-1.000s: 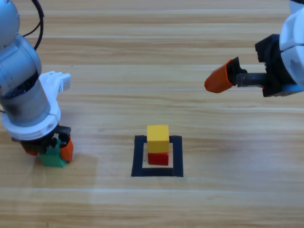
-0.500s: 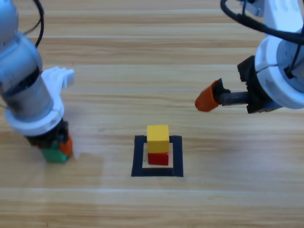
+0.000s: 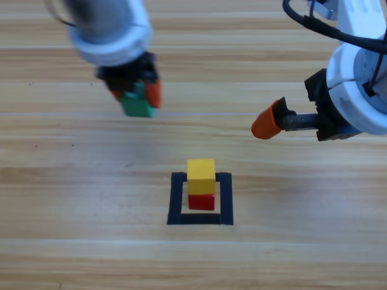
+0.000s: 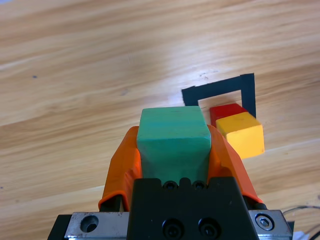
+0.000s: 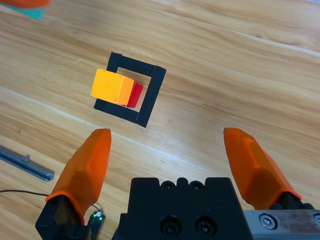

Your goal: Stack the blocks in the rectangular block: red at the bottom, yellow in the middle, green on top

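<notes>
Green cube (image 4: 173, 142) clamped in left end effector (image 3: 134, 96) above table; right end effector (image 5: 172, 167) wide open, empty

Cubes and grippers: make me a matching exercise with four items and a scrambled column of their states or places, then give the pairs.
Items:
1. green cube
2. yellow cube
3. red cube
4. right gripper

States:
A. on the table inside the black tape outline, under another cube
B. jaws wide open, holding nothing
C. gripped by the left gripper, off the table
D. on top of another cube

Pairs: 1-C, 2-D, 3-A, 4-B
</notes>
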### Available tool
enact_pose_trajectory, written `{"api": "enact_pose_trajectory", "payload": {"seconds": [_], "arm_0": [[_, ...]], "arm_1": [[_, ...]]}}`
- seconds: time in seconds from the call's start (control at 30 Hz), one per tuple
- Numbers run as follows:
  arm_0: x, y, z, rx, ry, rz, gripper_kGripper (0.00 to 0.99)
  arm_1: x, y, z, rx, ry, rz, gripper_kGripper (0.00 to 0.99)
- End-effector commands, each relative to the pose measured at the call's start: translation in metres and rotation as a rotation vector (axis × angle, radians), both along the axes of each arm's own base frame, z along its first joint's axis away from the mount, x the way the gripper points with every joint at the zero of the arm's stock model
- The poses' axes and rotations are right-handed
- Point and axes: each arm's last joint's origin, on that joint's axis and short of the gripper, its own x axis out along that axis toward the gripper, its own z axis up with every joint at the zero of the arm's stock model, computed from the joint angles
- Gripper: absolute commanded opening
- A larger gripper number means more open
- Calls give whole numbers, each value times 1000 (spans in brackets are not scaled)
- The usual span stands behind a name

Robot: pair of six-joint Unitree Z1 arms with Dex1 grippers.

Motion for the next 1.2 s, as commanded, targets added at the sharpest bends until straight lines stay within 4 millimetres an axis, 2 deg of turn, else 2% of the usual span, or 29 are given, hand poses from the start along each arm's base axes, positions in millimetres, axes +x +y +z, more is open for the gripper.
{"api": "enact_pose_trajectory", "payload": {"seconds": [0.03, 0.2, 0.47, 0.7, 0.97, 1.2], "arm_0": [[-9, -54, -52, 106, 95, -37, 8], [-13, -65, -56, 106, 106, 1, 8], [-15, -65, -47, 98, 91, 51, 8], [-19, -66, -49, 111, 101, 95, 9], [-34, -80, -37, 86, 96, 138, 12], [-47, -97, -39, 79, 94, 114, 14]], "arm_1": [[10, -2, -16, -38, 34, -25, 990], [12, -1, -19, -44, 38, -28, 990], [12, -2, -19, -38, 47, -26, 990], [12, -3, -17, -35, 54, -22, 990], [12, -4, -18, -37, 57, -22, 990], [12, -4, -18, -38, 58, -22, 990]]}}
